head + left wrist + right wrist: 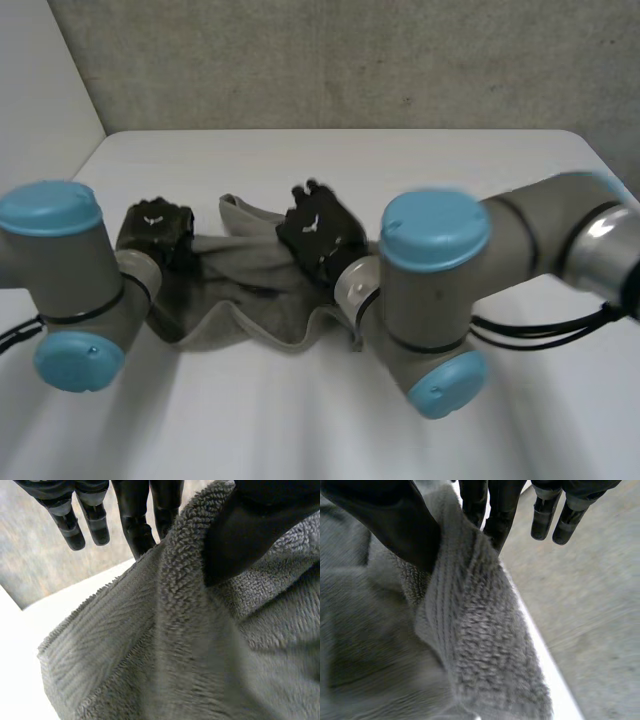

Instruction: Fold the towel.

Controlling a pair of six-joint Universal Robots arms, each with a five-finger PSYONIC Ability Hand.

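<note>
- The left arm [62,275] sat at the lower left of the head view, with the left hand [155,228] up at the left end of the towel [250,300].
- Up close from that wrist, the hand was clamped on the towel's edge. The thumb pressed on the near face, a couple of fingers [136,527] were tucked behind the fold, and the others stuck out straight past it.
- The towel itself was grey and fuzzy, bunched up between the two hands around the middle of the frame, with its lower edge on the white table [330,160].
- The right hand [318,238] was at the centre of the frame, on the towel's right part.
- From its own wrist it was the same deal: thumb on one side, fingers [501,510] behind, pinching a raised ridge of cloth. The other fingers hung free beyond it.
- The right arm [430,300] took up the right side of the frame.
- A grey wall [350,60] ran along the top, behind the table.
</note>
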